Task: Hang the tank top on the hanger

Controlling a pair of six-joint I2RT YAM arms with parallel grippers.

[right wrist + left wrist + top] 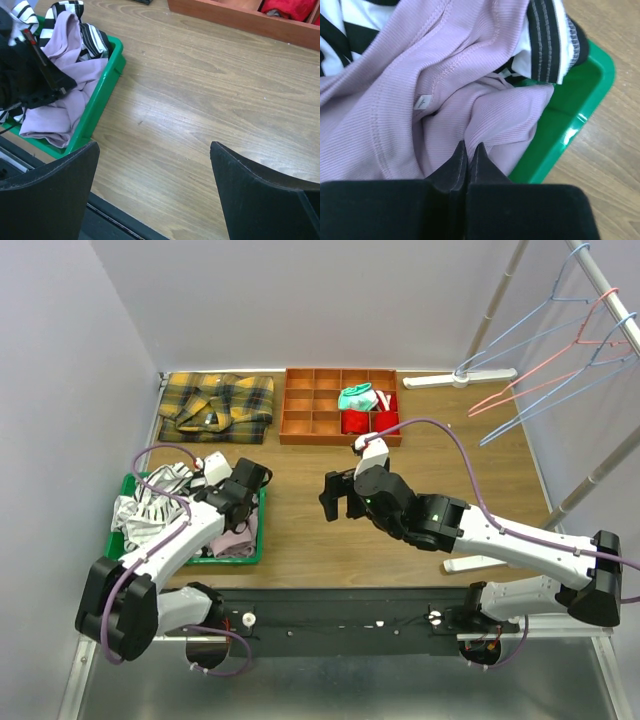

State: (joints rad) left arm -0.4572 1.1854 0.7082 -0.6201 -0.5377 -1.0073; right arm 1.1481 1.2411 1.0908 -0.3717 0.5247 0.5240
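The left pincer [468, 150] is clenched, its tips pinching a fold of the mauve tank top [420, 65]. The top lies bunched right under and ahead of those tips in the green bin [580, 100]. A black-and-white striped garment [545, 40] sits just beyond the top, touching it. The right pincer [154, 147] hangs released, jaws wide, above bare wooden tabletop [200, 90], with the bin and tank top off to its left. The light-blue wire hanger [560, 401] hangs on the rack, well apart from both pincers, far to the right pincer's right.
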